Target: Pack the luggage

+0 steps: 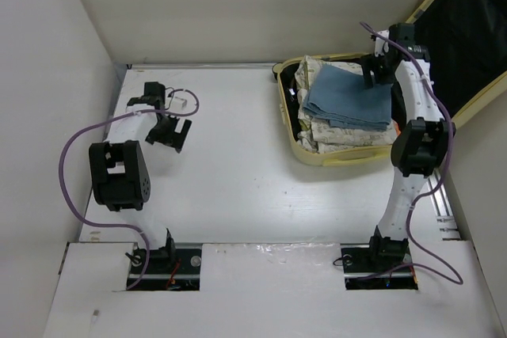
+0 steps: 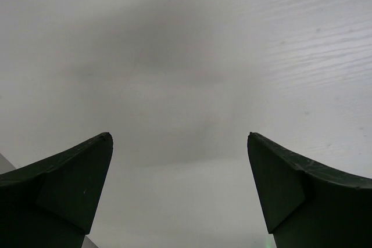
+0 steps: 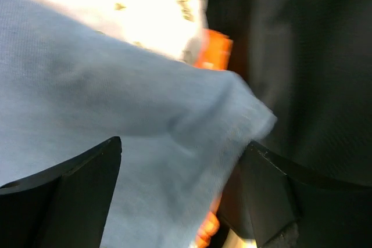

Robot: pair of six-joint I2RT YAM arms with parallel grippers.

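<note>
At the near edge, both arms rise from their bases. The left claw (image 1: 169, 134) hangs over the bare surface (image 1: 238, 172) at the left, its fingers spread wide with nothing between them, well apart from the work.

Farther back on the right, the luggage (image 1: 348, 161) lies open with its lid propped against the wall. Inside, a folded blue cloth (image 1: 350, 97) rests on a pale patterned cloth (image 1: 333, 137). The right claw (image 1: 379, 70) sits low over the blue cloth's far corner. Its wrist view shows the fingers standing wide with the fabric lying loose between them, not pinched, and something orange (image 3: 215, 50) beside the black lining.

This looks like the placing step, with the blue cloth set down. The next move probably calls for lifting the right claw straight up without snagging that corner.
</note>
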